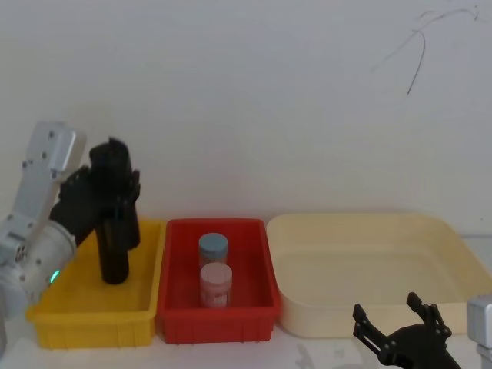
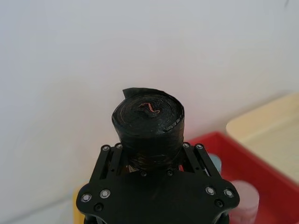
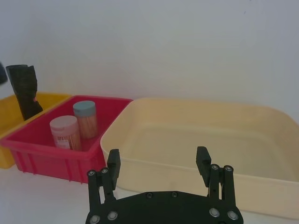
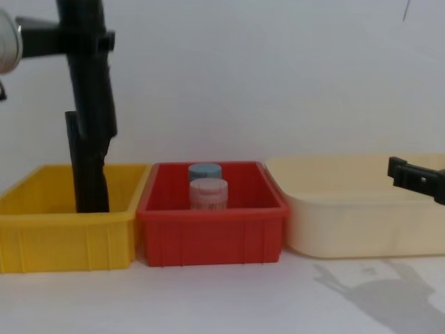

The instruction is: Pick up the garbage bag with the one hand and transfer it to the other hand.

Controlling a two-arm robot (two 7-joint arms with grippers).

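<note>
Black and upright, the garbage bag is clamped between the left gripper's jaws, above the yellow bin. The left wrist view alone shows its coiled end face. The right gripper sits low with jaws spread apart, the cream tub just beyond them.

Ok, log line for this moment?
left claw: shut on garbage bag, upright at yellow bin | right claw: open, by cream tub | handover: not yet

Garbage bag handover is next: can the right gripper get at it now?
Likely not yet: the left gripper holds the garbage bag at the yellow bin; the open right gripper sits low by the cream tub, the red bin between.
</note>
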